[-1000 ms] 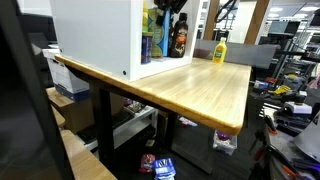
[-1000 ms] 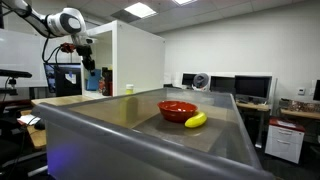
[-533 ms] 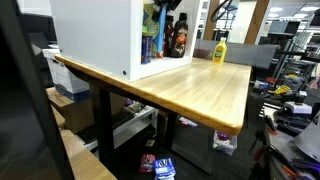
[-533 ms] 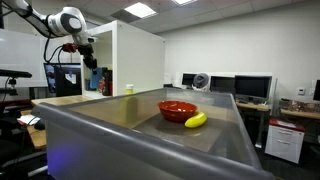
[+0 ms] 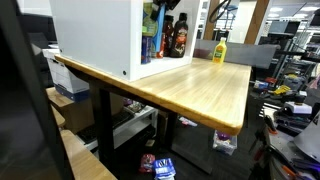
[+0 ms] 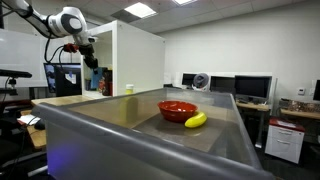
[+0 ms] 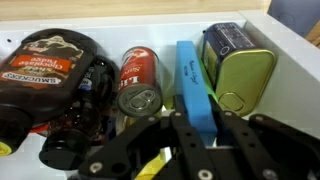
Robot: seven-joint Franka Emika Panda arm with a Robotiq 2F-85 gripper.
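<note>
Several things stand packed in the white cabinet (image 5: 95,40), so my tool (image 7: 195,124) is closed on the blue box (image 7: 190,80) across its narrow faces. Just beside the box stand the red can (image 7: 138,82) on one side and the green tin (image 7: 240,65) on the other, with the dark bottles (image 7: 50,75) beyond the can.

Blue box (image 7: 193,85) tight btw can (image 7: 138,82), tin (image 7: 240,65)

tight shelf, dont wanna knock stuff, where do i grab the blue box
Pinch the blue box across its thin width at the end facing the wrist camera, coming along its length. It stands on edge with the can and tin close beside, so only that end looks free.
</note>
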